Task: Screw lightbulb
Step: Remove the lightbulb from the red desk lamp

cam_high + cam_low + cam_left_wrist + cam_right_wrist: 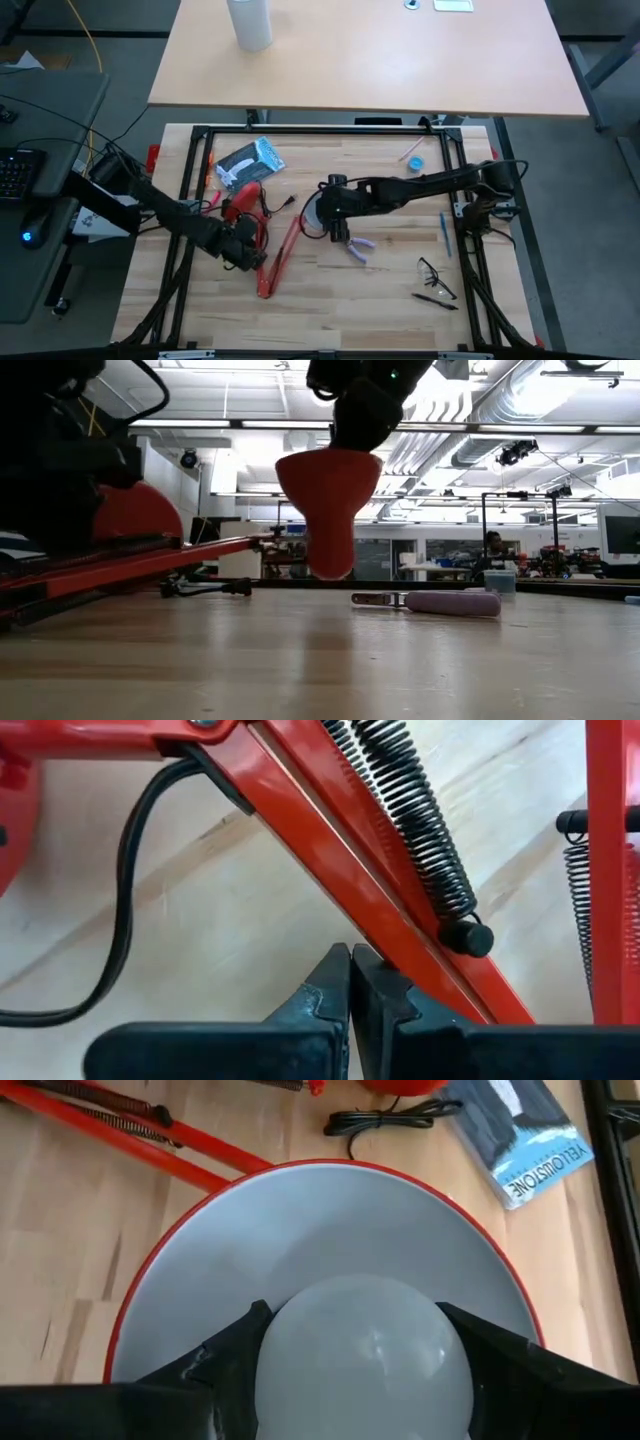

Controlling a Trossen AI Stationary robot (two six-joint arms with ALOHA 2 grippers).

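Note:
The red desk lamp lies on the table, its base (243, 205) at the left and its spring arm (280, 258) running toward the near edge. Its shade (330, 1210), red outside and pale silver inside, opens upward, narrow neck (330, 555) pointing down. My right gripper (360, 1315) stands over the shade, shut on the white lightbulb (365, 1355), which sits down inside it. The bulb's screw base is hidden. My left gripper (350, 965) is shut, its tips at the lamp's red arm bar (400, 945), near the springs. My right gripper pinches the lightbulb's round glass (290, 1340) between its two fingers (225, 1355), one on each side. The fingers come from above, pointing down into the shade. The bulb's lower end is hidden by the bulb itself. My left gripper's shut fingertips (375, 975) lie against the side of the lamp's red arm bar (420, 965), which rests on the table. The fingers pinch nothing.
Purple-handled pliers (357, 246) lie just near-side of the shade. Glasses (436, 272) and a pen (436, 299) lie at the near right. A small blue round object (417, 162) and a booklet (250, 160) lie toward the far edge. The lamp's black cord (130, 900) loops by the base.

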